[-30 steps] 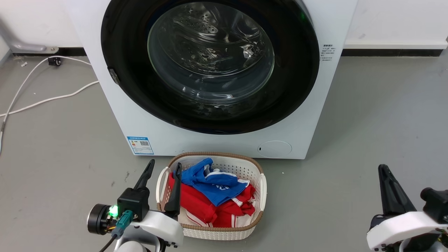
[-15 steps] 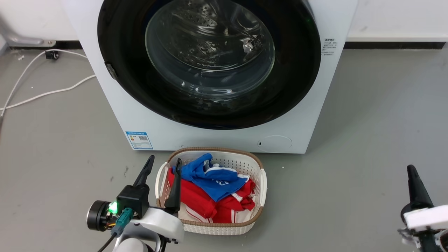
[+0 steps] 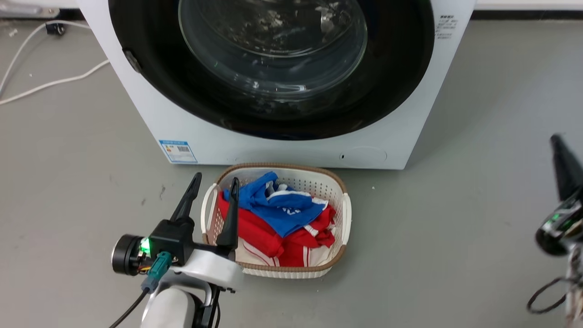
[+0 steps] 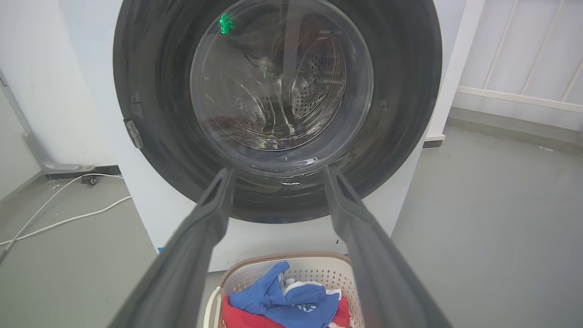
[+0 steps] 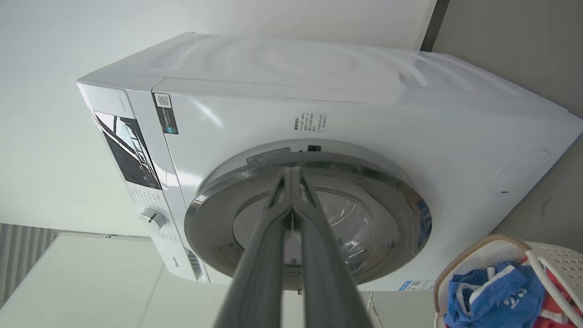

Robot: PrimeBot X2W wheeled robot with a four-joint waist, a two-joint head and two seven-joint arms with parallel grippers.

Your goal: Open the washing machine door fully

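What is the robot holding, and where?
Nothing. The left gripper is open and empty; the right gripper is shut on nothing. Neither touches the washing machine door.

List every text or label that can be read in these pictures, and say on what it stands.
Nothing can be quoted.
Blue label on the washing machine: too small to read.
Small print beside the washing machine door: too small.
White print on the blue garment in the basket: creased, unreadable.

Laundry room: washing machine [image 3: 282, 150] and laundry basket [image 3: 315, 183]
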